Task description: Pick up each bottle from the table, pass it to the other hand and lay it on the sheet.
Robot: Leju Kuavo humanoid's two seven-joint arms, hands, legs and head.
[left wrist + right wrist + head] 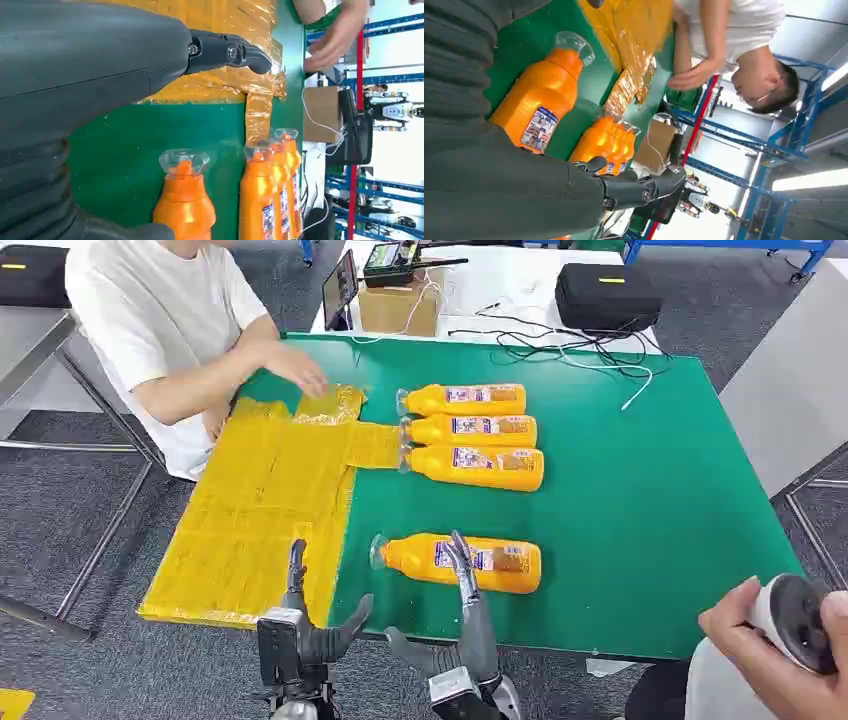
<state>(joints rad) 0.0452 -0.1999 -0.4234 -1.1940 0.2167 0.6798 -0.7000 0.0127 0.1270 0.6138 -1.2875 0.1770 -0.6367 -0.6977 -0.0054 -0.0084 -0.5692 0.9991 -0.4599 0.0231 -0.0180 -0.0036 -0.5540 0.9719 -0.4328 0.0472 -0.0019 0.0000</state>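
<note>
The four orange plastic bottles look glossy and smooth, with clear plastic caps and printed paper-like labels. The yellow crinkled film sheet shines and wrinkles like foil. The green table top is matt and smooth. A brown cardboard box looks dull.

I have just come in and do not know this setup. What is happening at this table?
A humanoid robot stands at a green table with four orange bottles lying on it. Its right hand reaches over the nearest bottle but has not clearly gripped it; its left hand waits open beside the yellow sheet. The other three bottles lie in a row farther back. No bottle is on the sheet yet. A person in a white shirt touches the sheet's far edge.
</note>
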